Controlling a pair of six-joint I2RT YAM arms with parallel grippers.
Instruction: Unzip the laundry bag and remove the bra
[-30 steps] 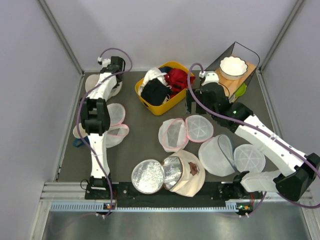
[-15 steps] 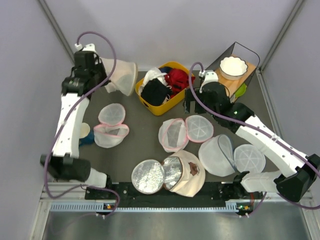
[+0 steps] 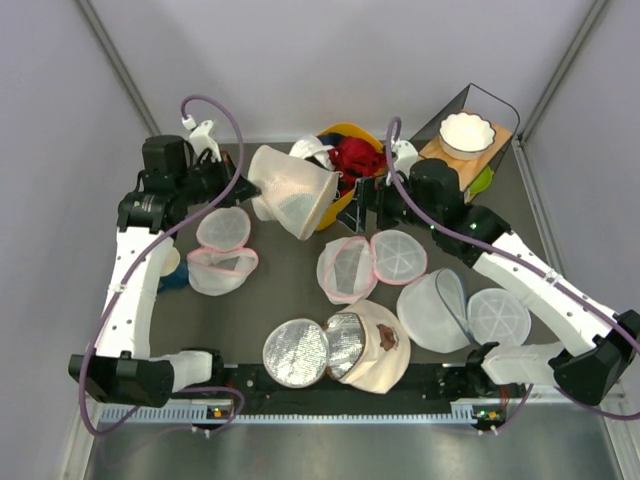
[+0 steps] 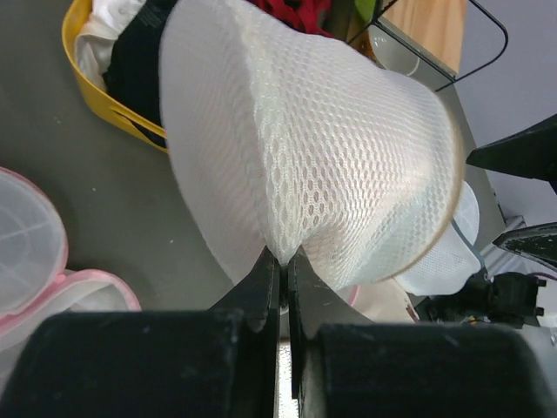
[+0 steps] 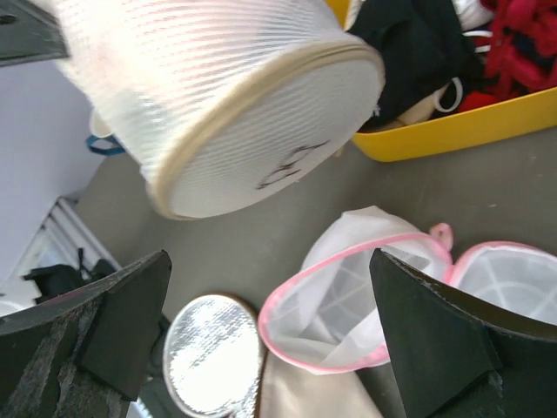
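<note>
- So the bag (image 3: 293, 192) hangs tilted in the upper middle of the top view, partly covering the yellow bin (image 5: 452, 131)
- left gripper (image 4: 283, 257) is pinched tight on its mesh side
- right gripper (image 5: 270, 287) is spread wide just right of it, holding nothing
- black mark (image 5: 291, 164) on the flat face points lower right

no legible text, mark (image 5: 291, 165) on laundry bag (image 5: 209, 96)

laundry bag (image 4: 331, 165) mesh pinched in closed jaws, yellow bin (image 4: 104, 104) behind
</note>
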